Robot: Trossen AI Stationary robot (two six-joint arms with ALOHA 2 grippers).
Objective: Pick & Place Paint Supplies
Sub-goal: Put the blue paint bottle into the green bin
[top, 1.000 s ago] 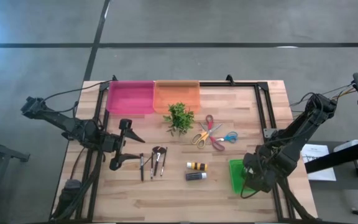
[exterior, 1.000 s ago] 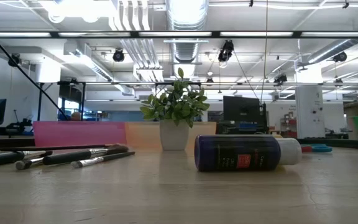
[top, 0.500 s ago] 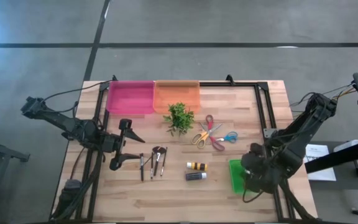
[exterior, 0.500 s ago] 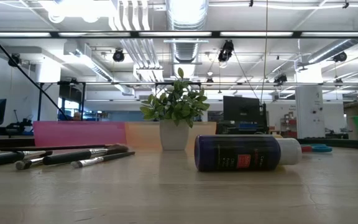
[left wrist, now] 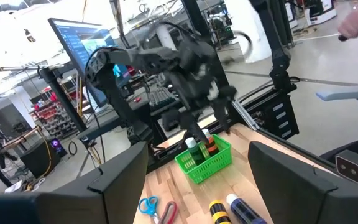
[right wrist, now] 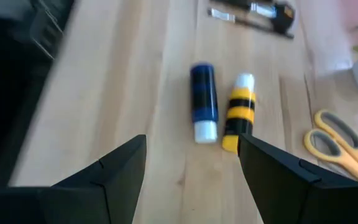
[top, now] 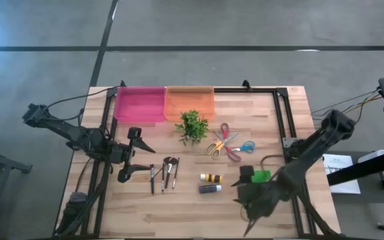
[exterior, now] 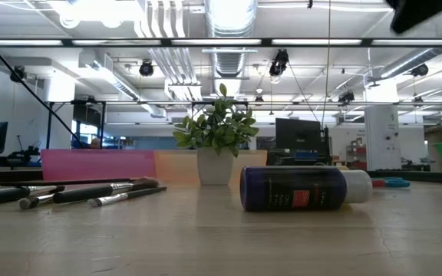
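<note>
Two tubes lie side by side on the table, a yellow one (top: 211,178) (right wrist: 240,112) and a dark one (top: 210,189) (right wrist: 203,102) (exterior: 301,188). Several thin brushes (top: 163,175) (exterior: 75,192) lie to their left. A green basket (top: 259,176) (left wrist: 205,158) at the right holds small bottles. My right gripper (top: 244,197) (right wrist: 191,180) hovers open and slanting down, just right of the tubes, touching nothing. My left gripper (top: 149,159) (left wrist: 197,186) waits open and level, left of the brushes.
A potted plant (top: 192,125) (exterior: 217,142) stands behind the tubes. Yellow, red and blue scissors (top: 229,145) lie to its right. A pink bin (top: 140,103) and an orange bin (top: 190,102) sit at the far edge. A black frame (top: 282,120) runs along the right side.
My right gripper has swung from over the green basket toward the table's left, to beside the two tubes. It has rolled about its own line, and its arm now covers part of the basket. It has stayed open.
</note>
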